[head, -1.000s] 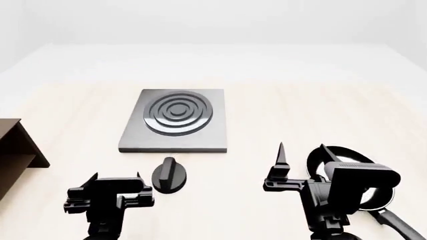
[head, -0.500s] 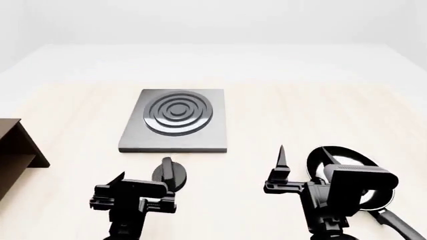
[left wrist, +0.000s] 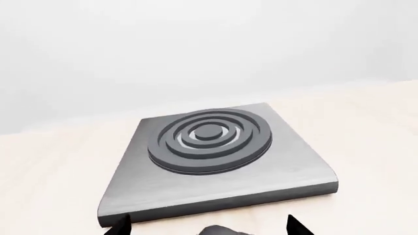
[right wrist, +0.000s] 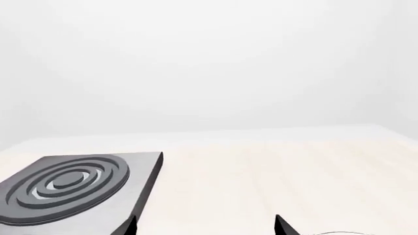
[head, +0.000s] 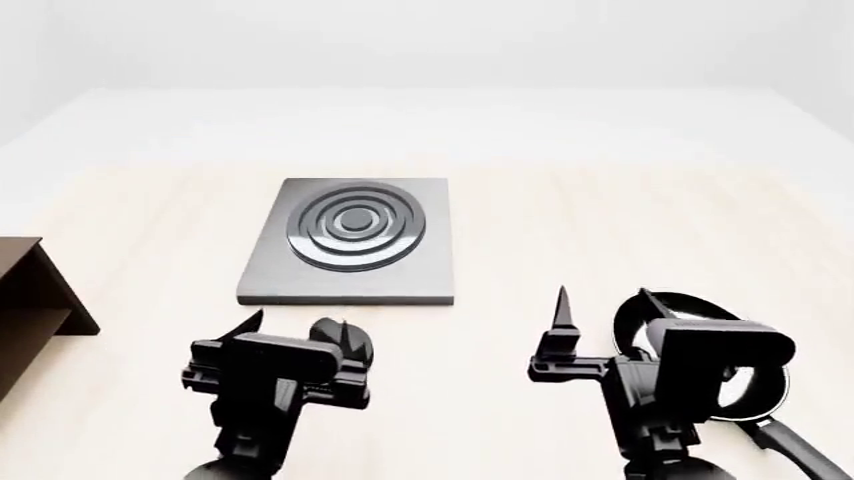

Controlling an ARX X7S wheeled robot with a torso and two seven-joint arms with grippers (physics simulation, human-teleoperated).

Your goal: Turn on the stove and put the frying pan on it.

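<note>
The stove (head: 354, 235) is a dark-grey slab with concentric rings on the pale table, also in the left wrist view (left wrist: 209, 152) and the right wrist view (right wrist: 65, 188). Its black knob (head: 352, 346) lies just in front of the slab, partly hidden by my left gripper (head: 299, 322), which is open with its fingertips either side of the knob (left wrist: 219, 231). My right gripper (head: 603, 300) is open and empty, above the left edge of the frying pan (head: 767, 392). The right arm hides most of the pan; its handle (head: 797, 452) runs to the lower right.
A dark brown wooden shelf (head: 34, 290) stands at the left edge of the table. The light wooden tabletop (head: 641, 220) stretches behind and to the right of the stove, ending at a white wall.
My left gripper has moved right and forward and now straddles the knob. The right gripper and the pan have hardly moved.
</note>
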